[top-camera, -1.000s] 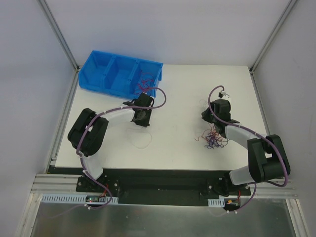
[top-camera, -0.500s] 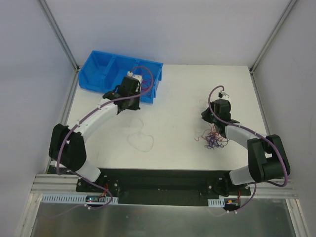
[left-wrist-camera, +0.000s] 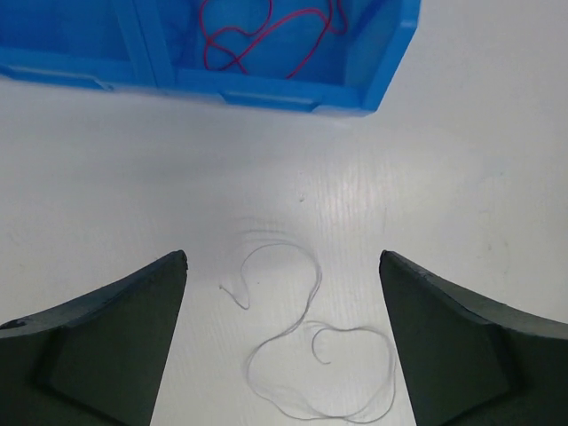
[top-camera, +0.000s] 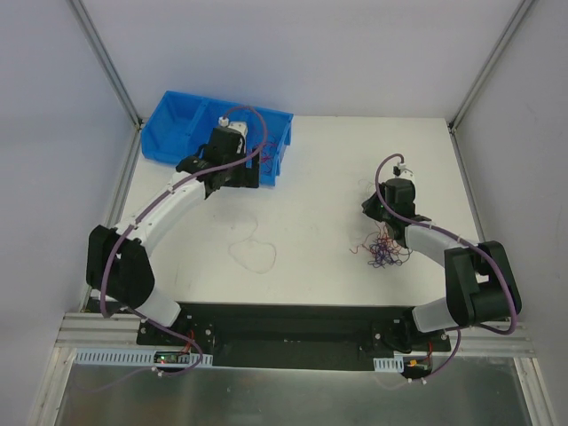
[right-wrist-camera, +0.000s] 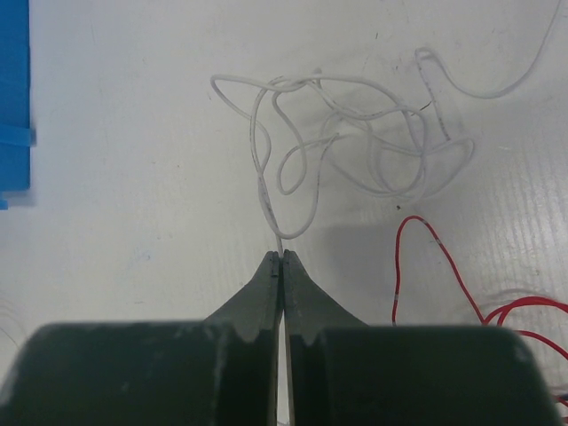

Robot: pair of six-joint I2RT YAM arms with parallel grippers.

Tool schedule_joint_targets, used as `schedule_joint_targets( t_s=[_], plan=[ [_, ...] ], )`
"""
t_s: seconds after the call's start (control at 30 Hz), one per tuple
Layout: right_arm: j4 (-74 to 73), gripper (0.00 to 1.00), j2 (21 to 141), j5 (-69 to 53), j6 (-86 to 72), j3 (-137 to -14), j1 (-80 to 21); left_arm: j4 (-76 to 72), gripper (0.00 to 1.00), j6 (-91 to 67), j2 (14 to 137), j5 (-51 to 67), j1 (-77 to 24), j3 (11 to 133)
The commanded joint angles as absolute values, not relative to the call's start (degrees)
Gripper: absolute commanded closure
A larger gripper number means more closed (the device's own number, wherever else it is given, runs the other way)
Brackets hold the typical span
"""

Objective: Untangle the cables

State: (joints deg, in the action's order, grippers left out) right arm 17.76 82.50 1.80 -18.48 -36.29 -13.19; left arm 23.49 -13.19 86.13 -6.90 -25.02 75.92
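Your left end effector (left-wrist-camera: 282,262) just swung to the bin (top-camera: 177,133) at the counter's far-left corner and opened, strand likely dropped; right end effector (right-wrist-camera: 281,257) stays clamped on a white cable (right-wrist-camera: 266,191).

White table (top-camera: 319,177) — blue bin (top-camera: 177,124), cables (top-camera: 383,248) (tangled).

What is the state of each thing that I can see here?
left gripper: open, empty.
right gripper: shut on tangled white wire.
tangled white wire: knotted, on table.
loose white wire: lying free on table.
red wire: inside blue bin.
red and purple bunch: tangled.
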Motion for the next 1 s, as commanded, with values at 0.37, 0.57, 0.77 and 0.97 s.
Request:
schedule_joint_targets(
  t_s=[0.37,0.57,0.77,0.97],
  plan=[
    [20.7,0.99,83.2,0.6,-19.2,-37.7,-12.3,21.0,0.31,-16.6,102.1,-1.9,-21.1,66.9],
    [20.9,0.99,83.1,0.5,-19.3,-37.4,-12.1,20.3,0.73,-16.3,101.6,2.5,-21.0,65.0],
    [21.2,1.0,83.1,-1.5,-19.4,-37.4,-12.1,21.3,1.0,-13.5,88.5,-4.5,-19.8,65.5],
    [21.2,0.99,83.5,-1.8,-19.6,-37.4,-12.1,19.4,1.0,-9.2,77.4,-19.8,-18.9,74.1]
  ],
)
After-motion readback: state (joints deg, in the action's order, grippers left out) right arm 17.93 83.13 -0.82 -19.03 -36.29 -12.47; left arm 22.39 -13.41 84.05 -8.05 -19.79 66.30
